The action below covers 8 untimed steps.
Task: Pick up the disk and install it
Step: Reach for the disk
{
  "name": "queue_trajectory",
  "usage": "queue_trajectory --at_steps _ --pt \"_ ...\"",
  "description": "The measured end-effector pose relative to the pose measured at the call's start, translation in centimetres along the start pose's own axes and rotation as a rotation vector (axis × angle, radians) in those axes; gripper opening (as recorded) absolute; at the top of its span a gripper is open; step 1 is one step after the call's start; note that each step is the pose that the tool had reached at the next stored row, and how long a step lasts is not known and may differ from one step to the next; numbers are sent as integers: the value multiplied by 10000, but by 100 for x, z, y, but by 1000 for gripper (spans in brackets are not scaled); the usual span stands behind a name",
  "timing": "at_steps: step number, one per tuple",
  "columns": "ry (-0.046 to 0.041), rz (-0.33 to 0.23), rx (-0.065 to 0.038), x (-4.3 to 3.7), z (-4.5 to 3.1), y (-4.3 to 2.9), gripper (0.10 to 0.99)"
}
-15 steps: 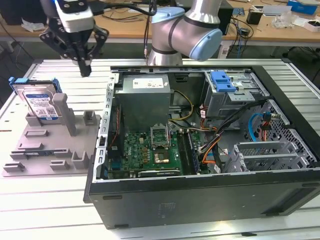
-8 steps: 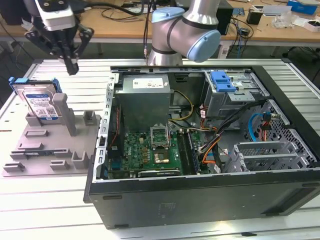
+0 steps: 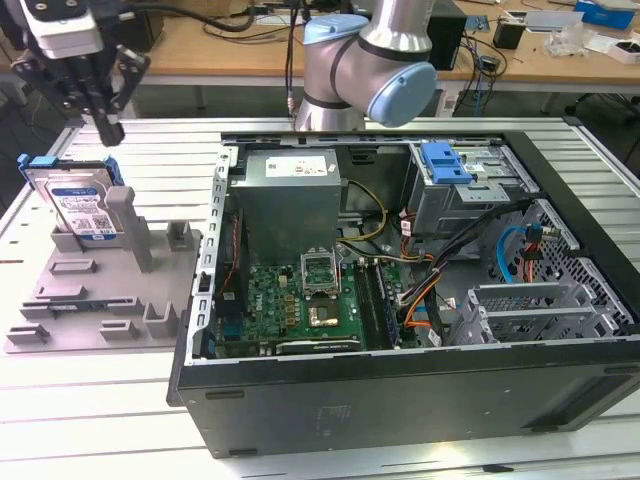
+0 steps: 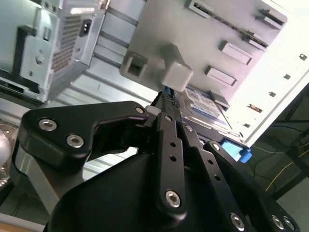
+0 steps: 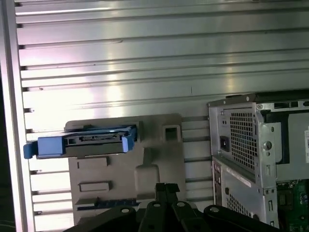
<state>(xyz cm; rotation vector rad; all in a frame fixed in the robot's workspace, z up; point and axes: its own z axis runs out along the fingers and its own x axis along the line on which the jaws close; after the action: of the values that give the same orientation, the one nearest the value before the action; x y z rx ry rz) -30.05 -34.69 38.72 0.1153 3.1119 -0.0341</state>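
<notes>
Open computer case (image 3: 400, 400) lay nearest. At far left the disk (image 3: 80, 205) stood ungrasped in its grey holder (image 3: 90, 300), the gripper (image 3: 108, 130) hovering above with jaws together and empty; pick-up and installation both seemingly remained.

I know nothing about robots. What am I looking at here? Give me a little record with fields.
disk: silver drive with blue rails, standing on edge in the grey holder, at the exterior view's left
claw: shut, empty, above the disk and apart from it
computer case: open, lying on the slatted table beside the holder, towards the exterior view's right
work so far: disk not yet picked up or installed
</notes>
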Motion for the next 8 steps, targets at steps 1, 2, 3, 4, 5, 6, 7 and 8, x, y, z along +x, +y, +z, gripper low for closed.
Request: queue_trajectory --at_steps 1,2,3,4,5,6,7,8 --pt "0 -1 0 45 2 7 106" --pt "0 -2 0 84 3 14 106" --pt "-1 -1 0 130 6 21 106" --pt "-1 1 0 176 8 29 106" --pt "-1 -1 -1 242 11 40 106" --pt "0 -2 0 306 13 51 106" --pt "-1 0 -1 362 15 62 106" --pt "-1 -1 0 401 17 70 106"
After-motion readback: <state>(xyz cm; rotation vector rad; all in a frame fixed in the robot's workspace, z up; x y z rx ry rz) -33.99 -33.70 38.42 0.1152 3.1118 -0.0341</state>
